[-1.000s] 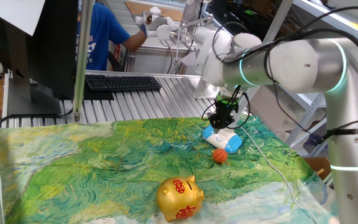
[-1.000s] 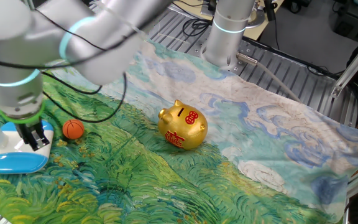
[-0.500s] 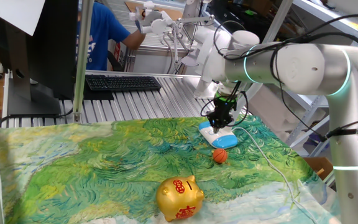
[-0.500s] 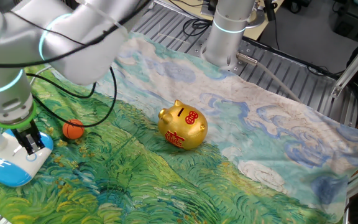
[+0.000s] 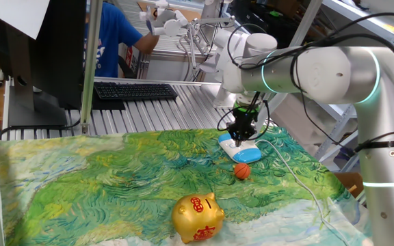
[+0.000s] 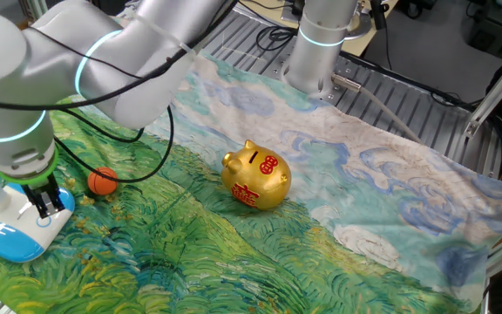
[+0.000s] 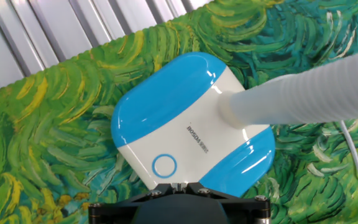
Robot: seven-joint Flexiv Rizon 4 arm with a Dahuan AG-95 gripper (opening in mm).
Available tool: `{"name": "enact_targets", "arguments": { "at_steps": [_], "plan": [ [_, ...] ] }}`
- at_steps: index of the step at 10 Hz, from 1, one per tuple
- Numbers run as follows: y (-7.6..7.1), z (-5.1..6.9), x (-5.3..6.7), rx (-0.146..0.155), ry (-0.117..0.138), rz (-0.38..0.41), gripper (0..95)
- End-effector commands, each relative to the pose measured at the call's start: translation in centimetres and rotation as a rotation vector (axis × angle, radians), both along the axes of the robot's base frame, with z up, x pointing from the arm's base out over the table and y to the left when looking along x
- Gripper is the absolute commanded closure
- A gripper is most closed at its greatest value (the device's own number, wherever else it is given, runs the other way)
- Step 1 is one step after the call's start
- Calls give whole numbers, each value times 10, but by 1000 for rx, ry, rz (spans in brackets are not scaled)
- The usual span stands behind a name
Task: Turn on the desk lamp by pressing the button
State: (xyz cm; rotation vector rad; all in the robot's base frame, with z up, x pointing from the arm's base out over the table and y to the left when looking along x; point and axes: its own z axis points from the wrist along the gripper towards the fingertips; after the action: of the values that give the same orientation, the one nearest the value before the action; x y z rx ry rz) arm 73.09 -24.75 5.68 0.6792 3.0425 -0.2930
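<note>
The desk lamp's white-and-light-blue base (image 5: 242, 151) lies on the painted cloth right of centre; it also shows in the other fixed view (image 6: 14, 234). In the hand view the base (image 7: 185, 118) fills the middle, with a blue ring button (image 7: 165, 166) near its lower edge and a white neck (image 7: 303, 93) running off to the right. My gripper (image 5: 239, 141) points straight down onto the base, shown also in the other fixed view (image 6: 47, 206). In the hand view my gripper (image 7: 178, 185) has its fingertips together just beside the ring button.
A small orange ball (image 5: 242, 170) lies just in front of the lamp. A gold piggy bank (image 5: 197, 217) stands nearer the front. The lamp's thin white cord (image 5: 299, 179) trails off to the right. A keyboard (image 5: 135, 90) and a person are behind the table.
The lamp base has slid and turned a little on the cloth under the fingers. The gripper moved with it, then stayed nearly still over the last half second.
</note>
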Motion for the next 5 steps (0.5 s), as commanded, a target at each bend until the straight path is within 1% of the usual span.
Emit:
{"name": "enact_targets", "arguments": {
  "at_steps": [1,3,5],
  "plan": [
    [1,0,1,-1,2,-3,950],
    [1,-1,1,10,-2,-4,950],
    [5,-3,4,10,-3,-18,950]
  ]
}}
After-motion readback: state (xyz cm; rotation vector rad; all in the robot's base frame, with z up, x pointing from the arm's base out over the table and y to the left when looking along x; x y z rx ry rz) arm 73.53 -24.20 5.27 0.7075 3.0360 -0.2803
